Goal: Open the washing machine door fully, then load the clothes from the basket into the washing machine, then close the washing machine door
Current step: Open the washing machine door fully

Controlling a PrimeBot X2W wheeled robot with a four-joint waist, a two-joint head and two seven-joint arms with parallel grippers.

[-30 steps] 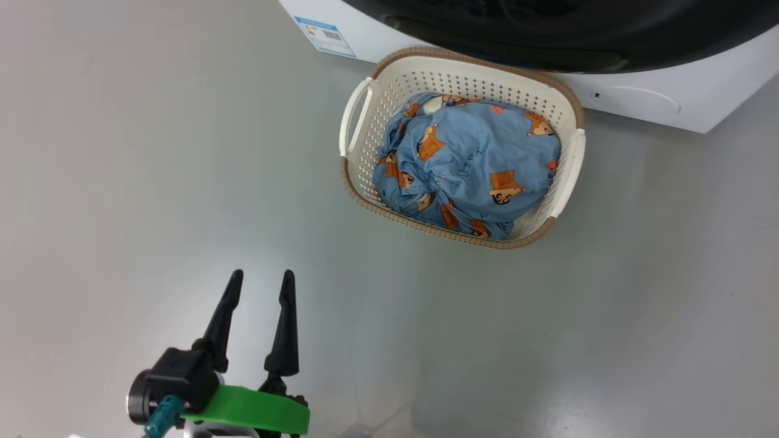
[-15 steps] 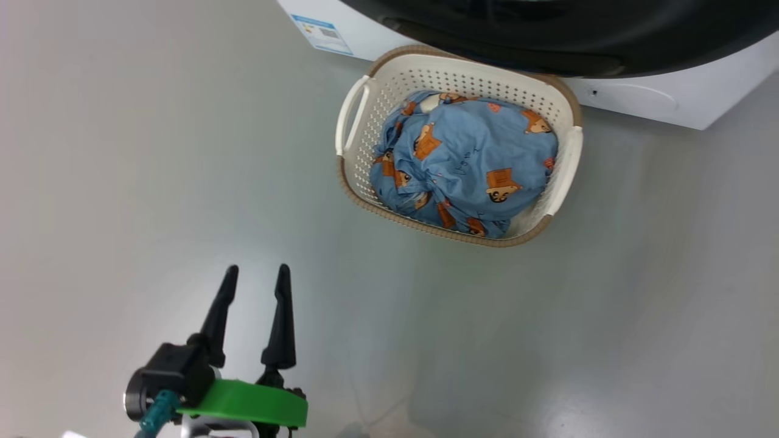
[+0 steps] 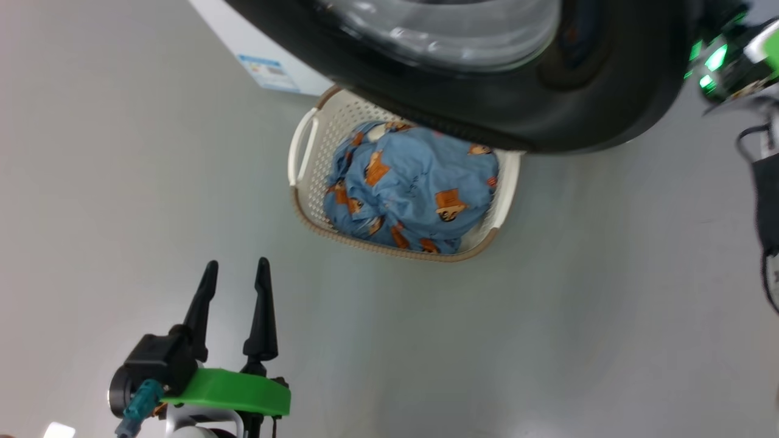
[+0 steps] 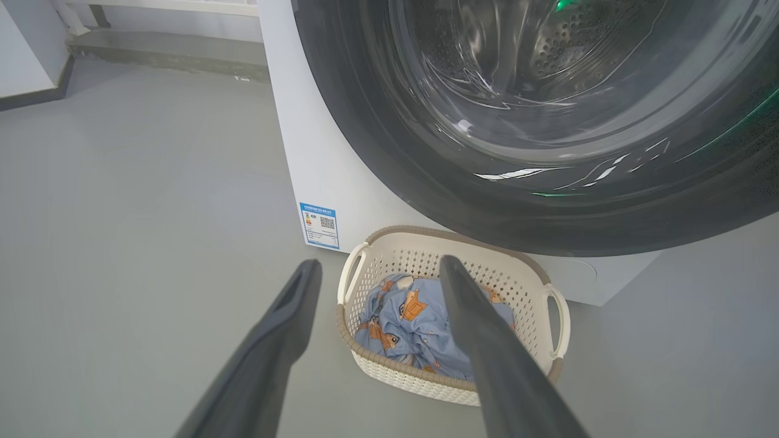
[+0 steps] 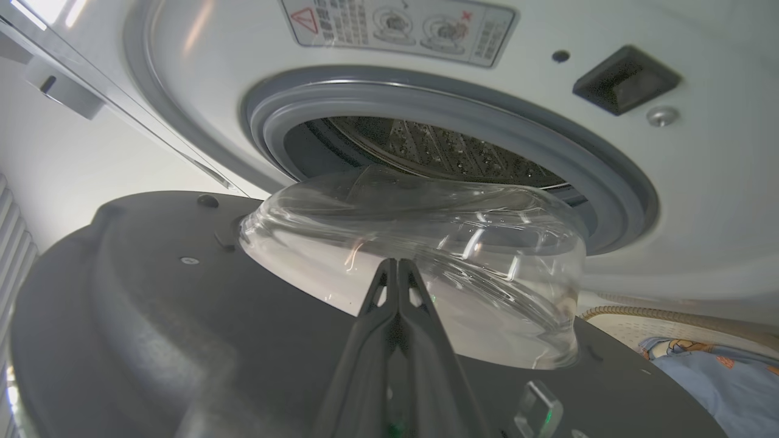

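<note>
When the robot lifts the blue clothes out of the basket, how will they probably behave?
The clothes look crumpled and soft, so they will likely sag and drape. The bundle fills much of the basket, so one pinch may lift only part.

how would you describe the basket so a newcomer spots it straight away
Find the big white washing machine with its round black-rimmed door swung out. On the floor at its foot, partly beneath that door, sits the basket: small, cream, perforated, brown-rimmed with white handles, and holding blue cartoon-print clothes.
</note>
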